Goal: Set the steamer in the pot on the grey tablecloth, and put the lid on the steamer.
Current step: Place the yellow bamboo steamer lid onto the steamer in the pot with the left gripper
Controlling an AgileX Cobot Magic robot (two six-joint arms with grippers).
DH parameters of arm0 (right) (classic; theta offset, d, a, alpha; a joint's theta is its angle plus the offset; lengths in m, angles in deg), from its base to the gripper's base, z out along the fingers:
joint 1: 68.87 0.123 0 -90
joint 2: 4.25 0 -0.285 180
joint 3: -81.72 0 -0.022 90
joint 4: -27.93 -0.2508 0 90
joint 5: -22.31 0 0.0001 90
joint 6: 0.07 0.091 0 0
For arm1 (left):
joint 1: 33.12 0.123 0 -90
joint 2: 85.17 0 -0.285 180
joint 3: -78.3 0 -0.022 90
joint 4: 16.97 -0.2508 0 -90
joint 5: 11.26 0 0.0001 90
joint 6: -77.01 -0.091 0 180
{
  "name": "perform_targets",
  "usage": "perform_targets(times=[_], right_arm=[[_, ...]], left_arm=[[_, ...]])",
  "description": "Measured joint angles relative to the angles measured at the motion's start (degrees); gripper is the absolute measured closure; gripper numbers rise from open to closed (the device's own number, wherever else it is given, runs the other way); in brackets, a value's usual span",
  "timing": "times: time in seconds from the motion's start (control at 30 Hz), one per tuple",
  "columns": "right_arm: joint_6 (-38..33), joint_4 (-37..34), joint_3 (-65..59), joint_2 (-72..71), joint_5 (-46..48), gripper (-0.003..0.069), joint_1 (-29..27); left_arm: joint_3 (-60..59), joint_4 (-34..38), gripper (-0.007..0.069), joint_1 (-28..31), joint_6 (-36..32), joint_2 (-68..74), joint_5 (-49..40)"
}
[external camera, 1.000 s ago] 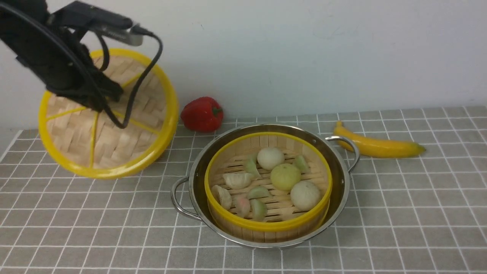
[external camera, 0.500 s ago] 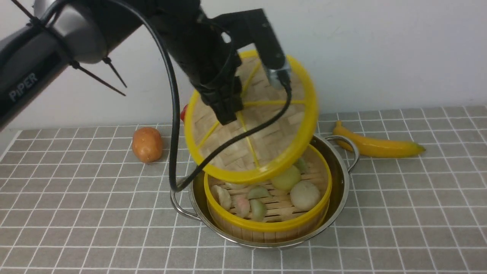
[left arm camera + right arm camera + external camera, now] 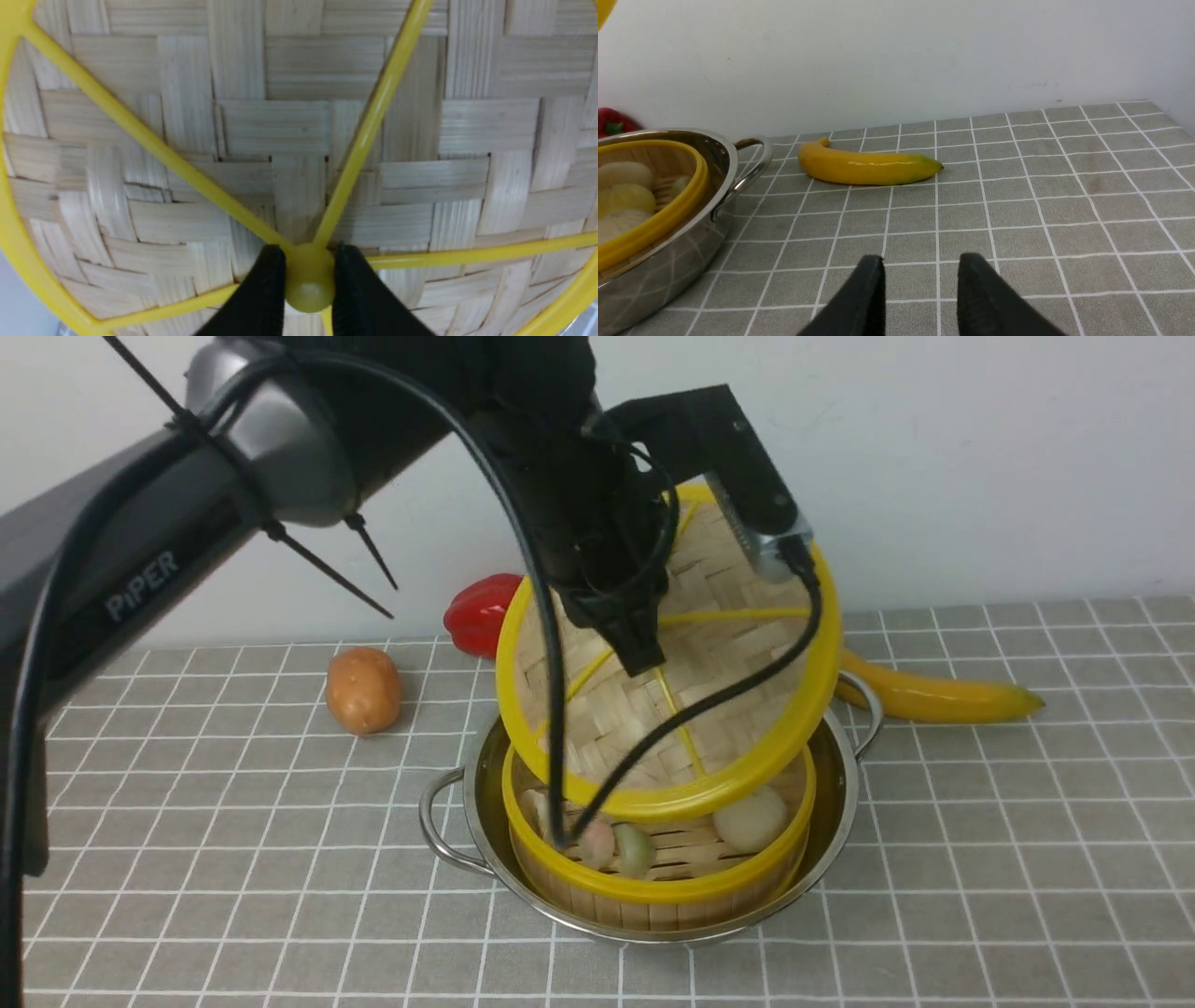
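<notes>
Carrying lid [image 3: 738, 649] rightward, now tilted above steamer [image 3: 653, 896]; left gripper [image 3: 308, 249] pinching knob [image 3: 309, 289]

We noted the lid [image 3: 299, 126] as pale woven bamboo strips, matt with visible grain, framed by smooth, glossy yellow plastic spokes and rim. The steamer [image 3: 653, 889] had the same dry bamboo slats under a yellow plastic rim. The pot [image 3: 668, 280] was polished stainless steel, bright enough to mirror the grid lines. The grey tablecloth [image 3: 1017, 196] looked like matt, finely textured cloth. The banana [image 3: 868, 169] and red pepper [image 3: 476, 611] shone like smooth plastic. The left gripper [image 3: 308, 254] and right gripper [image 3: 920, 266] both had matt black fingers.
</notes>
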Motion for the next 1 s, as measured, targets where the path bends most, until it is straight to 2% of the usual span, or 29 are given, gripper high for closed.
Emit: perform_targets(times=[0.17,0.4,0.6,0.7,1.0], right_arm=[[0.0,0.0,0.0,0.0,0.0,0.0419,0.0],[0.0,0.0,0.0,0.0,0.0,0.0419,0.0],[0.0,0.0,0.0,0.0,0.0,0.0419,0.0],[0.0,0.0,0.0,0.0,0.0,0.0419,0.0],[0.0,0.0,0.0,0.0,0.0,0.0419,0.0]], left_arm=[[-0.9,-2.39,0.0508,-1.05,8.34,-0.54,0.0],[-8.96,-0.13,0.0508,-0.06,13.77,-9.15,-0.03],[-11.61,2.24,0.0508,0.49,13.68,-12.41,-0.11],[-11.66,4.97,0.0508,0.31,10.91,-10.36,-0.06],[-9.73,-0.3,0.0508,0.21,6.77,-2.15,-0.01]])
